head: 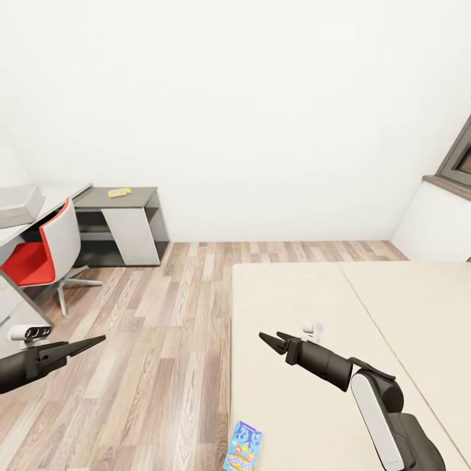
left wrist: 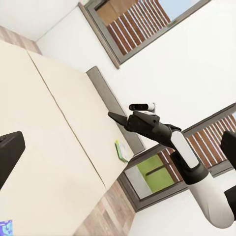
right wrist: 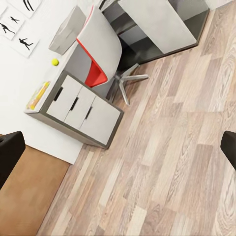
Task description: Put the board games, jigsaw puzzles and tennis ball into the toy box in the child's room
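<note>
A blue printed board game (head: 242, 448) lies on the cream bed (head: 392, 307) at its near edge. In the left wrist view a small pale green board game (left wrist: 121, 151) rests on the bed by the headboard. My right gripper (head: 270, 337) hovers open over the mattress, holding nothing. Over the floor at the left, my left gripper (head: 98, 340) is open and empty. The grey toy box (right wrist: 66, 29) and the tennis ball (right wrist: 55, 62) sit on the table (right wrist: 49, 105). A flat yellow toy (head: 119, 192) lies on the table's dark part, and another flat multicoloured toy (right wrist: 38, 96) on the light part; I cannot tell jigsaw puzzle from board game.
A red and white swivel chair (head: 46, 252) stands at the table. Wood-plank floor (head: 163, 327) runs between table and bed. White walls close the room, with a window (head: 461, 157) at the right and black sports pictures (right wrist: 19, 24) above the table.
</note>
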You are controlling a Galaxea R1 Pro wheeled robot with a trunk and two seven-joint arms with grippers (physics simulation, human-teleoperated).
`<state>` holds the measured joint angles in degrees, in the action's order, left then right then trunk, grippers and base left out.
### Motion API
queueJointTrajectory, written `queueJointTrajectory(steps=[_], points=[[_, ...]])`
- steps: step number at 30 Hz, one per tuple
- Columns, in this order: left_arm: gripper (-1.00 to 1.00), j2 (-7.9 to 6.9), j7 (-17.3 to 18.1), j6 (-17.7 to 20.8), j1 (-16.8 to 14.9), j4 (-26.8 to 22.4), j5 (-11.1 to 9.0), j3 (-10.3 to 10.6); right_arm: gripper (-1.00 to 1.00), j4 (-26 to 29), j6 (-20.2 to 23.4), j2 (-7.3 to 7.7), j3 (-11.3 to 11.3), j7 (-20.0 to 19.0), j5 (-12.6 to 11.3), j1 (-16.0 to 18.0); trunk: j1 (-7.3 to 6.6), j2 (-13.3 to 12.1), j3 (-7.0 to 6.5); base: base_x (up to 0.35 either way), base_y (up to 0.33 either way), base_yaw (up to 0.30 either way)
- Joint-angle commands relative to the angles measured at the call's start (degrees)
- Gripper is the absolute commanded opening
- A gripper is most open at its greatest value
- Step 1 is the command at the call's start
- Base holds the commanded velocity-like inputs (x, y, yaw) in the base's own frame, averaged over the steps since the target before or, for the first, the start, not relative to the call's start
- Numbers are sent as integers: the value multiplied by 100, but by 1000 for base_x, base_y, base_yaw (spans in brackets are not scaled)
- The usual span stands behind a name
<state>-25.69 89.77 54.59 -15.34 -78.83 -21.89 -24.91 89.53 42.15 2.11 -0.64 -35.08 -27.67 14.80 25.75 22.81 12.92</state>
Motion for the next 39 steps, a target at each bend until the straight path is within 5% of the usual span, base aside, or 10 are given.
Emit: queueJointTrajectory(steps=[1, 39], points=[[100, -1, 23, 61, -4, -1, 4, 1, 100, 3, 38, 0, -7, -8, -19, 5, 4, 11, 1, 0, 0, 0], [100, -5, 23, 61, -4, -1, 7, 1, 100, 3, 39, 0, -7, -8, -19, 5, 4, 11, -362, 0, 0, 0]])
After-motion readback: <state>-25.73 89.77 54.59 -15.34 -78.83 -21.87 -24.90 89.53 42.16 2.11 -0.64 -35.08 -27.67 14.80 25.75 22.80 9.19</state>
